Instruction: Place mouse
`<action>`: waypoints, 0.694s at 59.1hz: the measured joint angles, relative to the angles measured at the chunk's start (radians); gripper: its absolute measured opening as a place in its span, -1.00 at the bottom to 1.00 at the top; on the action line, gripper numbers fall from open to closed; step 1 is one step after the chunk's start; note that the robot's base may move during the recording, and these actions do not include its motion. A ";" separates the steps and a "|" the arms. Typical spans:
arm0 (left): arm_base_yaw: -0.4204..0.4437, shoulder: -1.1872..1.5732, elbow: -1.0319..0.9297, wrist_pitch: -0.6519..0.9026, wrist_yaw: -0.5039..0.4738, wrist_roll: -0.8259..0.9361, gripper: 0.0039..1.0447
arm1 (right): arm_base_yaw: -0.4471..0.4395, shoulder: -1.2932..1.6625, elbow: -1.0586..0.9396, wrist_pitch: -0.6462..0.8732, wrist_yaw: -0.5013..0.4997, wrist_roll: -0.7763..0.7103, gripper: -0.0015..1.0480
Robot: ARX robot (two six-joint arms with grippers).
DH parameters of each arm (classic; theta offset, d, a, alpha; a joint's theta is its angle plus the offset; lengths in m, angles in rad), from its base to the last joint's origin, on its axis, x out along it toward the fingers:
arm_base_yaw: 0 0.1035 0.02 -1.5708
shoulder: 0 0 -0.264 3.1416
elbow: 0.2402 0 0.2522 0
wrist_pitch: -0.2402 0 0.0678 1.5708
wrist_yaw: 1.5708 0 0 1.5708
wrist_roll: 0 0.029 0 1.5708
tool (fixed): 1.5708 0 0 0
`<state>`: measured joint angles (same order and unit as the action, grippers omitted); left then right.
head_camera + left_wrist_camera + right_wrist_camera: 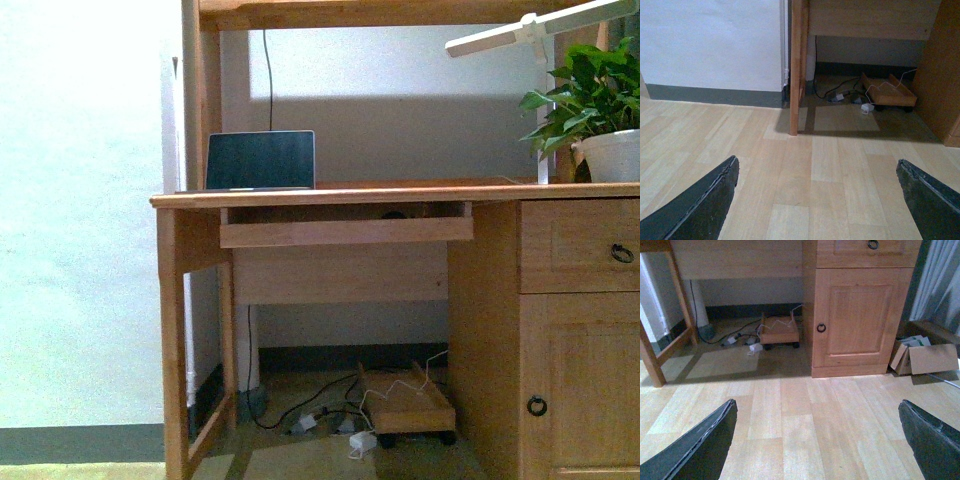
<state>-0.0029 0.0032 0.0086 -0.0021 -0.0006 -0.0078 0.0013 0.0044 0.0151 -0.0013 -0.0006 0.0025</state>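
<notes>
Your left tool and right tool hang low over the plank floor, both spread wide and empty, seemingly parked before any reach; the mouse is probably that dark lump on the tray under the bench top, too small to confirm; laptop sits above.

one light wooden desk. one open laptop with a dark screen. one leafy green plant in a white pot. one flat white lamp arm. one pull-out wooden shelf, and on it one small dark domed shape, likely the mouse. two black ring handles, one on the drawer and one on the cabinet door. one low wooden wheeled board. one open cardboard box. two grippers, the left gripper and the right gripper, with two dark fingers each.
</notes>
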 joint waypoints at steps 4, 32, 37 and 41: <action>0.000 0.000 0.000 0.000 0.000 0.000 0.86 | 0.000 0.000 0.000 0.000 0.000 0.000 0.86; 0.000 0.000 0.000 0.000 0.000 0.000 0.86 | 0.000 0.000 0.000 0.000 0.000 0.000 0.86; 0.000 0.000 0.000 0.000 0.000 0.000 0.86 | 0.000 0.000 0.000 0.000 0.000 0.000 0.86; 0.000 0.000 0.000 0.000 0.000 0.000 0.86 | 0.000 0.000 0.000 0.000 0.000 0.000 0.86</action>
<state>-0.0029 0.0032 0.0086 -0.0021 -0.0002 -0.0078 0.0013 0.0044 0.0151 -0.0013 -0.0010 0.0025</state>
